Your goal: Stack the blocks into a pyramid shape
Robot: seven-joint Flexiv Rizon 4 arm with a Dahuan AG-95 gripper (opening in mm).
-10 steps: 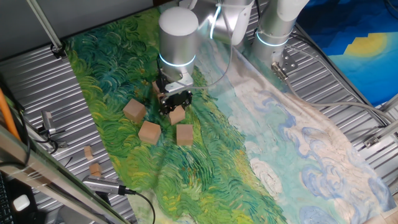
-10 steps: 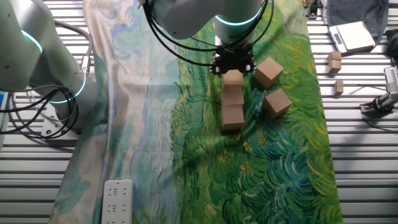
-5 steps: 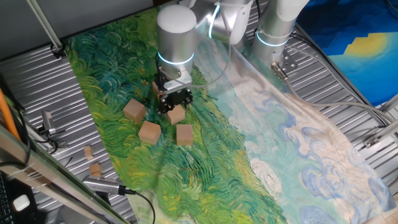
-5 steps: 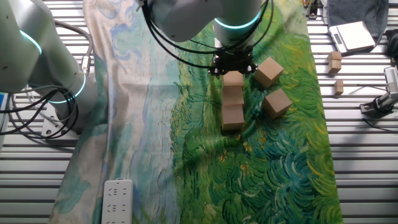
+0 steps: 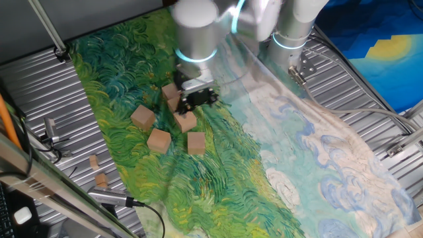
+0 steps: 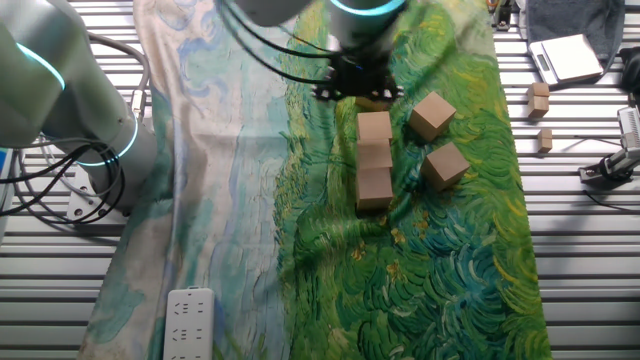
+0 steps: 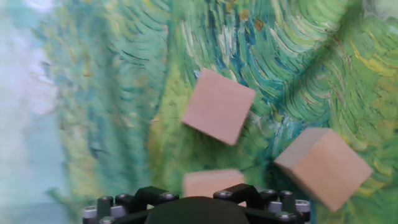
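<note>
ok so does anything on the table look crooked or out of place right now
Nothing is spilled or broken. Three blocks sit in a fairly straight row, but two loose blocks beside it, one and another, lie turned at an angle. The painted cloth is rumpled under them. Two small wood bits lie off the cloth.

The gripper (image 5: 196,99) hangs wrist-down from the arm — blurred (jaw state unreadable) — holding nothing visible.

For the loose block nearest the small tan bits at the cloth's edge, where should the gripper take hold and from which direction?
Grip that loose block across two opposite vertical faces, coming straight down from above. It sits apart from its neighbour block and from the row of blocks, so both side faces look free. It lies turned relative to the row, so the gripper would probably need rotating to match.
</note>
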